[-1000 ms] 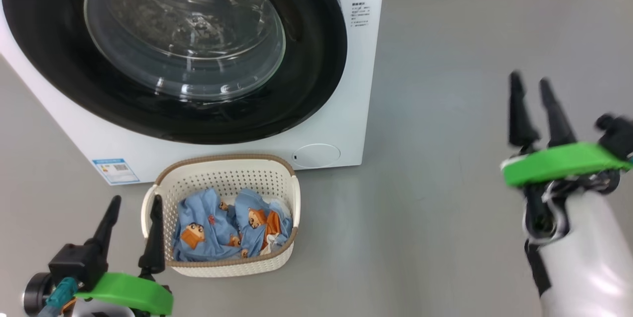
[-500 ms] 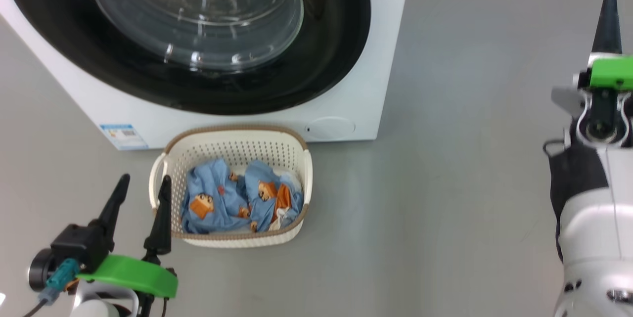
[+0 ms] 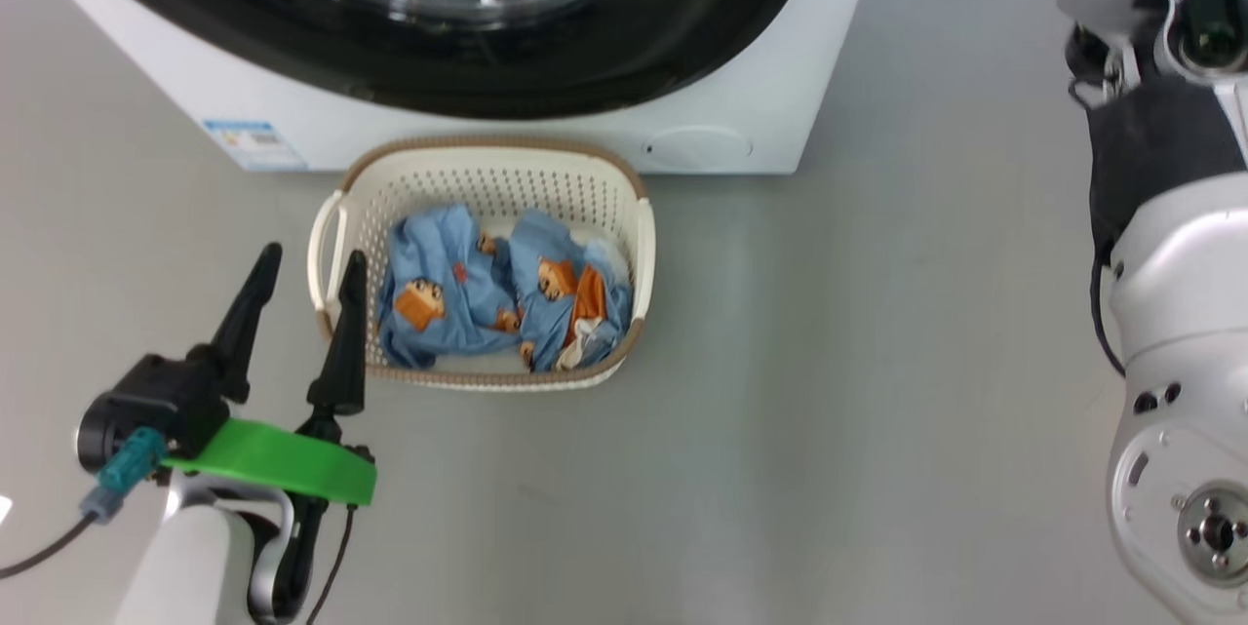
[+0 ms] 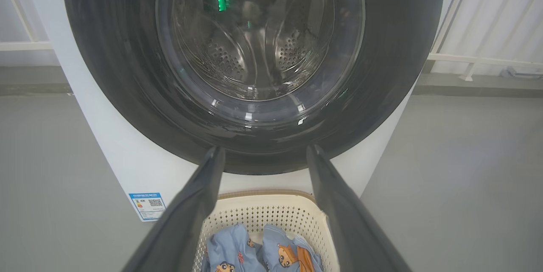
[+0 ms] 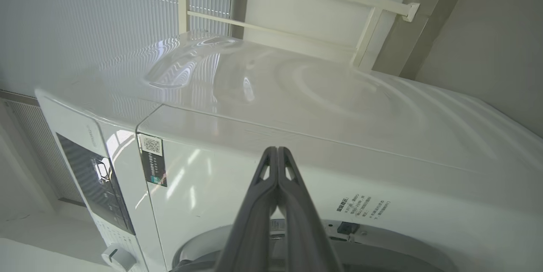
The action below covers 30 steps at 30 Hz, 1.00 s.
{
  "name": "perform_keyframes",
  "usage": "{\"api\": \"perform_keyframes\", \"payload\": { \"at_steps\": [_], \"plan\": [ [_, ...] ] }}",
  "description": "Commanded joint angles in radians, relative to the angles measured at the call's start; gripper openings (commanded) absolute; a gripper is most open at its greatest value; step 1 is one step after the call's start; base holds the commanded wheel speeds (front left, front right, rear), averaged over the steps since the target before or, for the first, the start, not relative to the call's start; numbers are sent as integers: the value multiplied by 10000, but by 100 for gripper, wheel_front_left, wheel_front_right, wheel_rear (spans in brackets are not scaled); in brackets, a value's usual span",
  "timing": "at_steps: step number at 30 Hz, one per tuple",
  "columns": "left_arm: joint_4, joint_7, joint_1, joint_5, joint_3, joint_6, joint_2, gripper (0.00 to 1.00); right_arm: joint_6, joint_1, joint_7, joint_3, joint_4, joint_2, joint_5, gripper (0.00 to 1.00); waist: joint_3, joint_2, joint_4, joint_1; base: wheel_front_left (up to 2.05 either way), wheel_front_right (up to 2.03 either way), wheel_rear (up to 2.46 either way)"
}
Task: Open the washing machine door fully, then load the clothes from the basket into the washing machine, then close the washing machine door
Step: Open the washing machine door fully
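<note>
Clothes lie in one basket by one washing machine.

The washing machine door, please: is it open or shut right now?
Open, slightly ajar. The washing machine door stands a little off the white front of the washing machine, with a gap showing behind its black rim.

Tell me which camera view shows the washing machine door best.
The left wrist view: the washing machine door faces it nearly whole, black rim and glass bowl. The head view catches its lower arc; the right wrist view, a thin grey edge at most.
</note>
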<state>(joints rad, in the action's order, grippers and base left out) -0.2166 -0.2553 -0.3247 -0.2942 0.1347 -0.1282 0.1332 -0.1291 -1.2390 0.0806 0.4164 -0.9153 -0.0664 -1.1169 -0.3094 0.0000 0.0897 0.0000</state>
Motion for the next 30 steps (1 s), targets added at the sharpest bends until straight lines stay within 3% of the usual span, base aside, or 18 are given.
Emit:
{"api": "perform_keyframes", "payload": {
  "at_steps": [1,8,17,30],
  "plan": [
    [247,-65,-364,-161,-262,-24,303,100,-16,-660,321,-278,-8,161,-185,0,-615,0,340,0,0,0,0],
    [154,-65,-658,-371,-44,-24,229,100,-16,-1740,1834,-935,-964,161,-1322,0,-1088,0,456,0,0,0,0],
    [168,-65,-949,-551,117,-25,203,100,-16,-2461,2558,-2005,-1375,162,-1905,0,-1687,0,575,0,0,0,0],
    [211,-65,-1177,-722,178,-25,106,100,-16,-3198,2387,-2568,-1737,153,-1816,0,-2272,0,702,0,0,0,0]
  ]
}}
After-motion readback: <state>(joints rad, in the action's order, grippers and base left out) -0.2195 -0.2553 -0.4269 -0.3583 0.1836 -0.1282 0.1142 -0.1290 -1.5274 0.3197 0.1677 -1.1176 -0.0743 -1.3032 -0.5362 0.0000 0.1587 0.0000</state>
